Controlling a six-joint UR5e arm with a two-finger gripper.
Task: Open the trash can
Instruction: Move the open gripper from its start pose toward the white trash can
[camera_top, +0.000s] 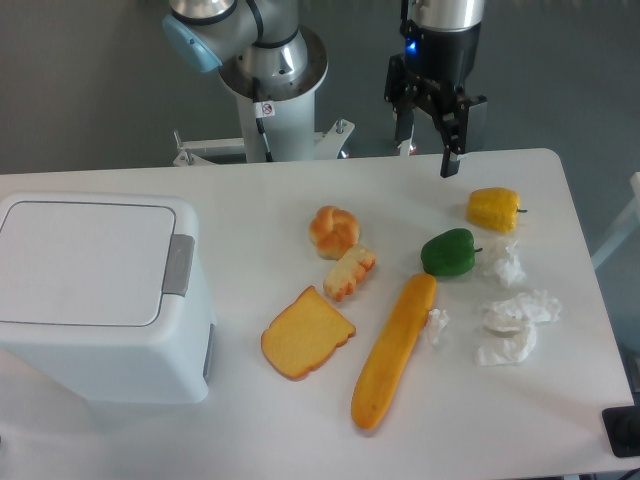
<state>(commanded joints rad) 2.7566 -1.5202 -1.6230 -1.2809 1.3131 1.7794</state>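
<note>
The trash can (95, 290) is a big white boxy bin at the left of the table, its flat lid down and a grey latch (180, 265) on its right edge. My gripper (428, 150) hangs over the far edge of the table, well right of the bin. Its two black fingers point down and stand apart, open, with nothing between them.
Toy foods lie mid-table: a bread roll (333, 230), a small pastry (349, 272), a toast slice (305, 333), a long baguette (393, 350), a green pepper (449, 252) and a yellow pepper (494, 208). Crumpled white paper (510, 325) lies at the right. The arm's base (272, 90) stands behind.
</note>
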